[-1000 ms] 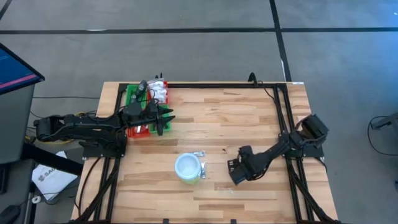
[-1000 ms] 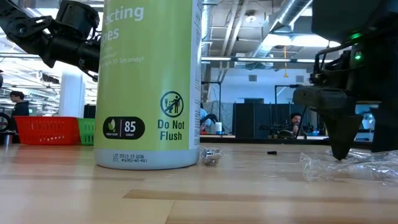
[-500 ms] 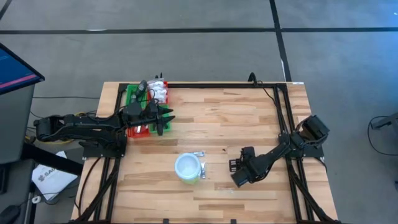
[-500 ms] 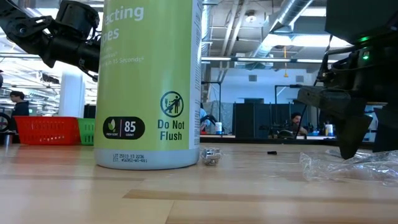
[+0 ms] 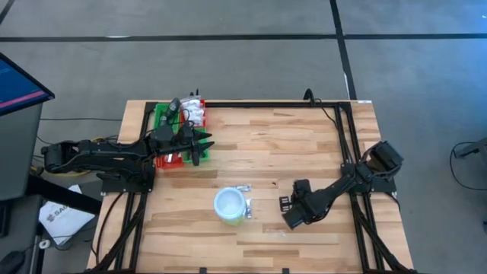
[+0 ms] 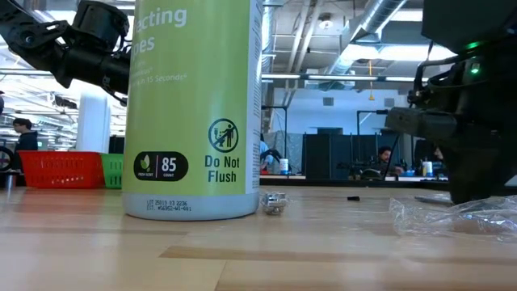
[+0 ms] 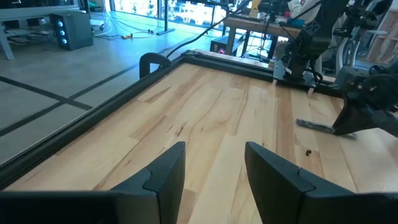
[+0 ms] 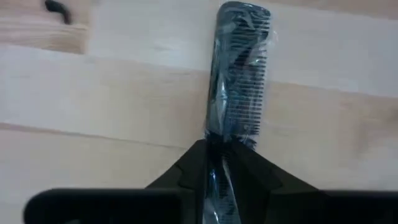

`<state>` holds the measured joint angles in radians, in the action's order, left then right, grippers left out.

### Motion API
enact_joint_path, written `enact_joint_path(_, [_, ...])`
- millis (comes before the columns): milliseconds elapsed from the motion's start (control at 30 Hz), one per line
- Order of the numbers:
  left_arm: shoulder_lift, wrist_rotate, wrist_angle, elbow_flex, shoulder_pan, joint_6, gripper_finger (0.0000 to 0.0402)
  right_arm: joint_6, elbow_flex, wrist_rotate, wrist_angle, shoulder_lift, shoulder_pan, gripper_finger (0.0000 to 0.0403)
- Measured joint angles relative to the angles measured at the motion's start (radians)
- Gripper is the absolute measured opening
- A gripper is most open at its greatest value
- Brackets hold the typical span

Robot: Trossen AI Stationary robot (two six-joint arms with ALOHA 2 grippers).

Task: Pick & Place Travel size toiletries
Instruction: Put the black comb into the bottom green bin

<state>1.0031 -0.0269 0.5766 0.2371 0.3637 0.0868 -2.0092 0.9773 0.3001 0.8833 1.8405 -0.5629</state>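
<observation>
A black comb (image 8: 239,74) in a clear wrapper lies flat on the wooden table right of centre, and my right gripper (image 8: 221,149) stands over it from above, shut on its nearer end. The high view shows that gripper (image 5: 288,215) by the comb (image 5: 284,202). My left gripper (image 7: 214,168) hangs open with nothing between its fingers, beside the red and green tray (image 5: 158,114) at the far left. White packets (image 5: 196,114) lie in that tray. A small sachet (image 5: 243,189) rests on the table by the tub. My right gripper pinches the wrapped comb at its nearer end (image 8: 219,140) between its two fingers (image 8: 186,165), one on each long edge. The fingers come steeply from above. The comb lies flat on the table, reaching away from the fingers.
A round white tub with a green side (image 5: 230,205) stands near the table's middle and fills the low view's left half (image 6: 194,105). Crumpled clear wrap (image 6: 452,214) lies by the right arm. A black frame (image 5: 346,137) runs along the table's edges.
My right gripper has shut on the comb's end while staying in place over it. The comb still lies flat on the table.
</observation>
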Motion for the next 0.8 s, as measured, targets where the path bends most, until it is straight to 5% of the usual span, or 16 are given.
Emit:
enact_joint_path(233, [0.000, 0.000, 0.000, 0.000, 0.000, 0.000, 0.0159, 0.064, 0.054, -0.048, 0.161, 0.014, 0.002, 0.0004])
enact_joint_path(800, [0.000, 0.000, 0.009, 0.000, 0.000, 0.000, 0.0159, 0.216, 0.218, 0.085, 0.430, 0.008, 0.055, 0.0000])
